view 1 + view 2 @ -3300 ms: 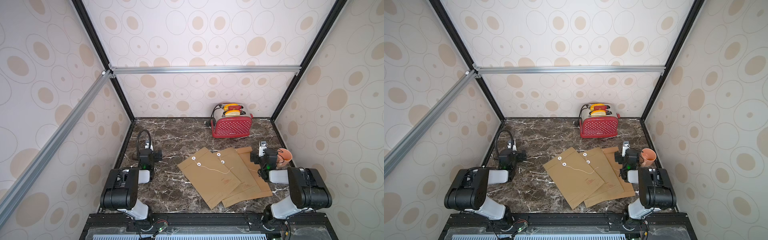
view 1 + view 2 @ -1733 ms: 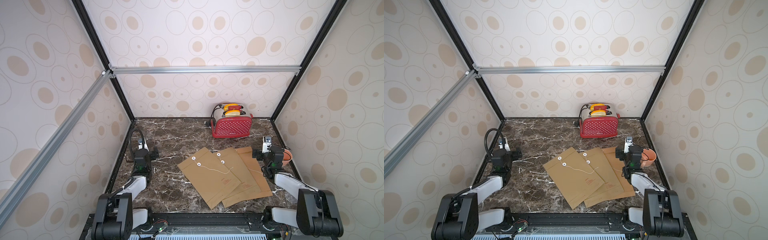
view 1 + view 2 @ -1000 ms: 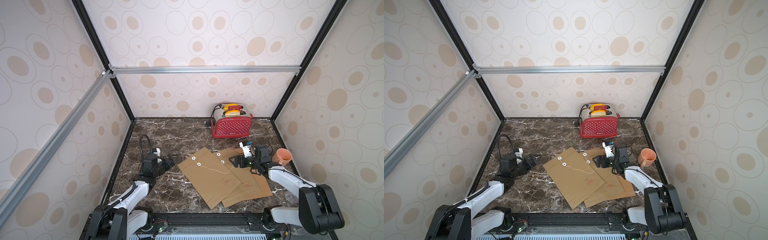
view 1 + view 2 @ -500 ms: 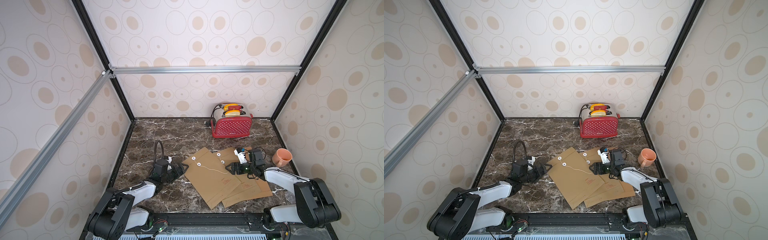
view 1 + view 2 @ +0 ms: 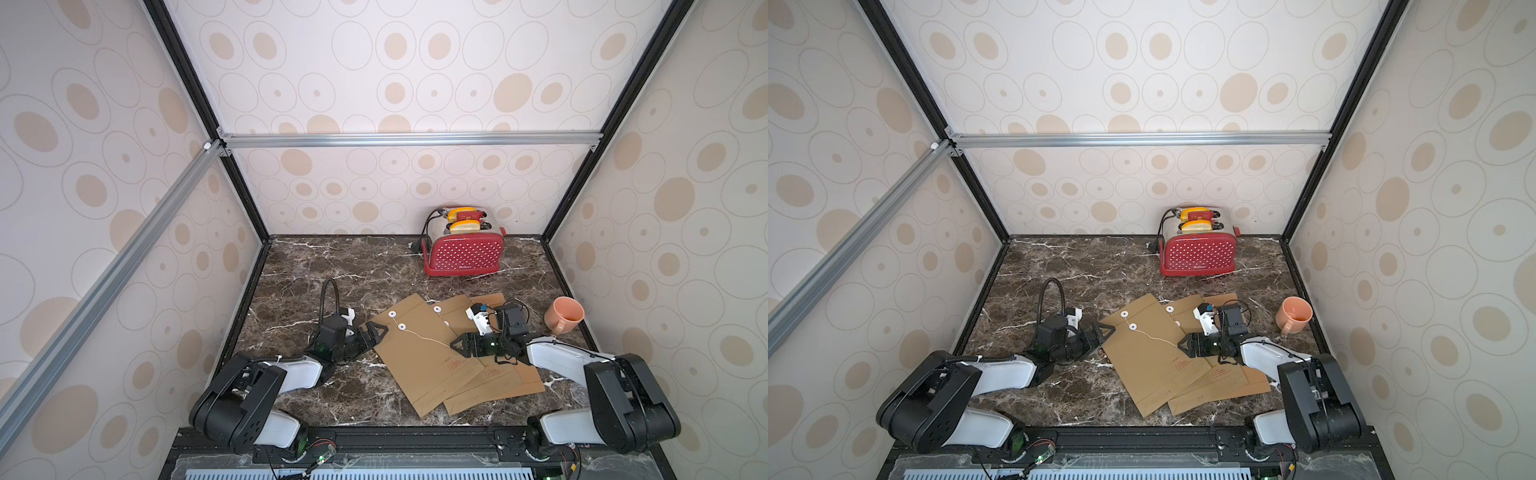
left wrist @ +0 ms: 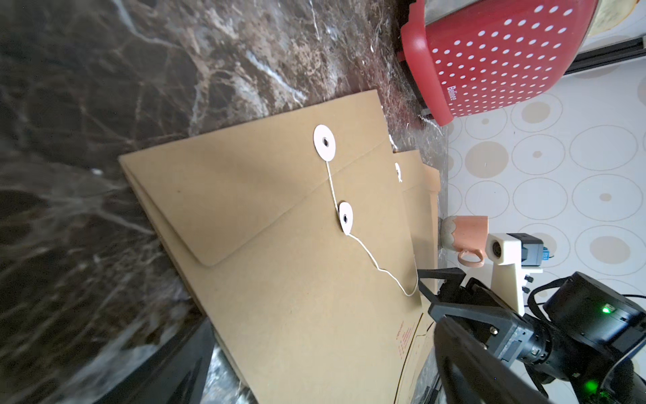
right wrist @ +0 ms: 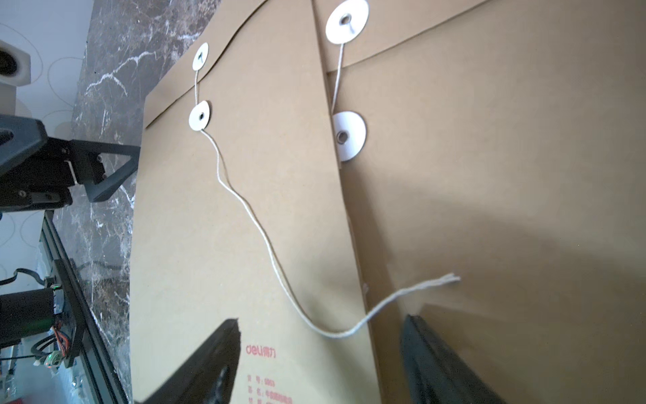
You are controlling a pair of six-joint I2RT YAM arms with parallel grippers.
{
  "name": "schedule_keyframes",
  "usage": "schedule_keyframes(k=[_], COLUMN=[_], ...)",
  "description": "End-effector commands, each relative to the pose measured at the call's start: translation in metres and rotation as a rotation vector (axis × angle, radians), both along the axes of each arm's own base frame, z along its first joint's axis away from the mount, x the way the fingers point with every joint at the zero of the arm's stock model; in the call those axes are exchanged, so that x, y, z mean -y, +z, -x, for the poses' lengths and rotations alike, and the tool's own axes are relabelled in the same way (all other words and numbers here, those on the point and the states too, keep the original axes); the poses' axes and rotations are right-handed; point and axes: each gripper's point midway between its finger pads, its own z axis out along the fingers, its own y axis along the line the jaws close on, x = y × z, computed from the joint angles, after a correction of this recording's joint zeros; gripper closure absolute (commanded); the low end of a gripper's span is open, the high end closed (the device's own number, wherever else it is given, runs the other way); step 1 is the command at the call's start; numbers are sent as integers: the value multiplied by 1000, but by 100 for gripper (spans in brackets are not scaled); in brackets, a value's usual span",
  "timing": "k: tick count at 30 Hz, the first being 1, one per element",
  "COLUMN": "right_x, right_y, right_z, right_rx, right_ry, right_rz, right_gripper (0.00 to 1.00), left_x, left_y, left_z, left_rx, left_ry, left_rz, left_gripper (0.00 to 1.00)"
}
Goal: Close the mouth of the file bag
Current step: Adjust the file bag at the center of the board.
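I see the flat brown paper file bag (image 5: 415,361) lying in the middle of the dark marble table (image 5: 311,266), a bit to the near side. It sits on top of two more brown paper bags (image 5: 498,374) that stick out on its right. Its flap is folded down.

A thin white string (image 7: 265,245) runs from the round white button on the flap (image 6: 324,142), past the round white button on the bag's body (image 6: 345,217), and then lies loose across the paper.

My left gripper (image 5: 372,334) is low at the bag's left edge with its jaws wide apart and nothing in them. I cannot tell if it touches the paper.

My right gripper (image 7: 321,321) is low over the bag's right side. Its jaws are apart, and the loose string lies between them, not pinched.

A red toaster with white dots (image 5: 463,253) stands at the far side. A pink mug (image 5: 563,316) stands on the right.
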Motion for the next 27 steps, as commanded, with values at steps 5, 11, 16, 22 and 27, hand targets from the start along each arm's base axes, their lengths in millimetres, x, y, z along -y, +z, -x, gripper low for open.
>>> schedule_keyframes(k=[5,11,16,22,27], right_x=[-12,-21,-29,-30,-16], right_y=[0,-1,-1,8,12], right_z=[12,22,27,26,20], right_rx=[-57,-76,-86,-70,-91], right_ry=[27,50,66,55,19], right_rz=[-31,-52,-77,-95,4], right_gripper=[24,25,25,25,24], left_x=[14,24,20,-10,-24], left_y=[-23,-25,-17,-7,1], left_z=[-9,-27,-49,-65,-52], left_rx=[-80,-74,-66,-64,-50], left_ry=[-45,-60,-57,-32,-39], left_rz=[-34,-26,-30,-49,-118], left_gripper=[1,1,1,1,1])
